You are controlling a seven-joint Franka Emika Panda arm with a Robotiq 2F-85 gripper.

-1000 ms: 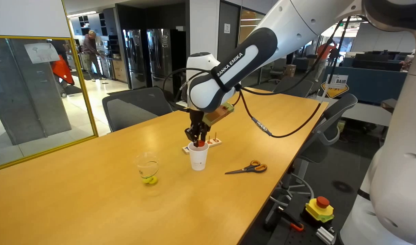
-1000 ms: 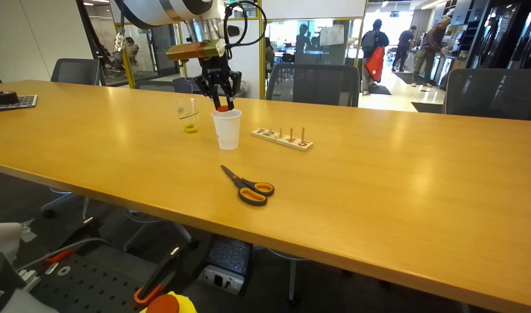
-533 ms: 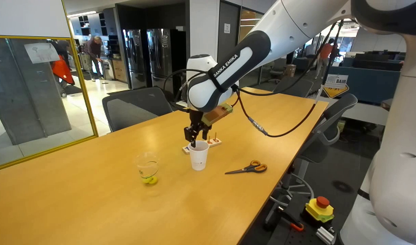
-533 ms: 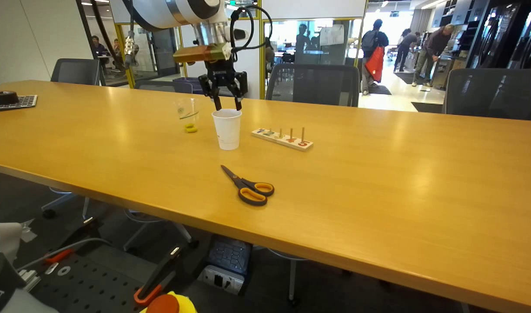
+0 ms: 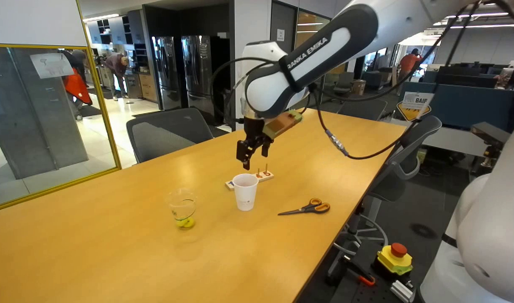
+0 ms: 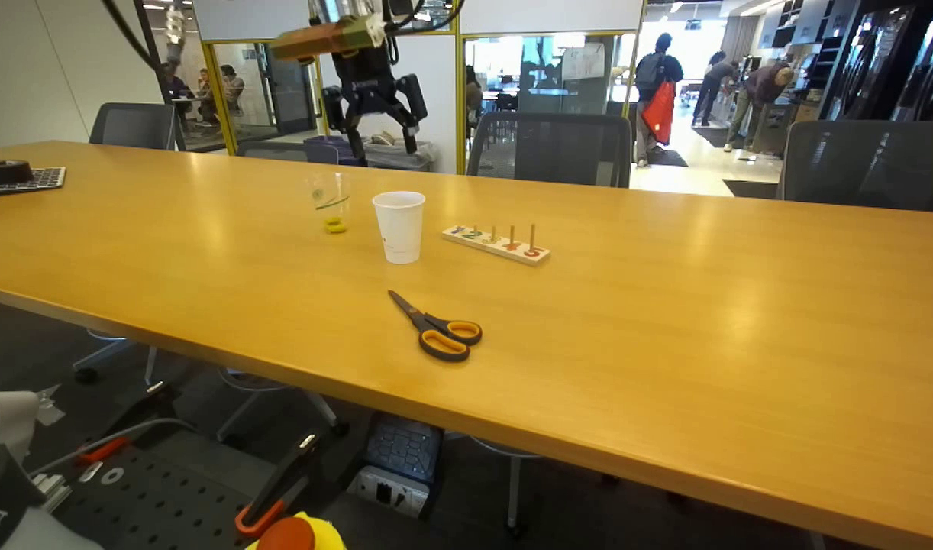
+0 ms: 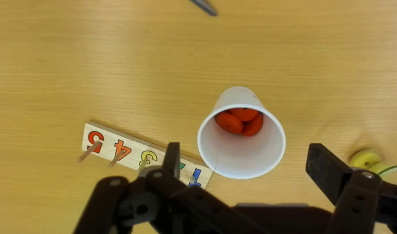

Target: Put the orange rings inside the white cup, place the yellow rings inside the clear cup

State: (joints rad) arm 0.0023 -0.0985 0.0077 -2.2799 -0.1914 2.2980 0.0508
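The gripper [image 6: 385, 151] is spread wide; orange rings [image 7: 229, 123] lie in the white cup [image 6: 401, 233]; yellow rings [image 5: 185, 223] in the clear cup [image 5: 182, 207].

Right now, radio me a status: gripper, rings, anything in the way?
Gripper open, nothing held. Three orange rings visible in white cup; yellow rings in clear cup. Scissors lie apart from both cups, likely no obstacle.

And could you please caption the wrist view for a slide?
Past the open end effector, the white cup holds three visible orange rings, with a numbered peg board nearby.
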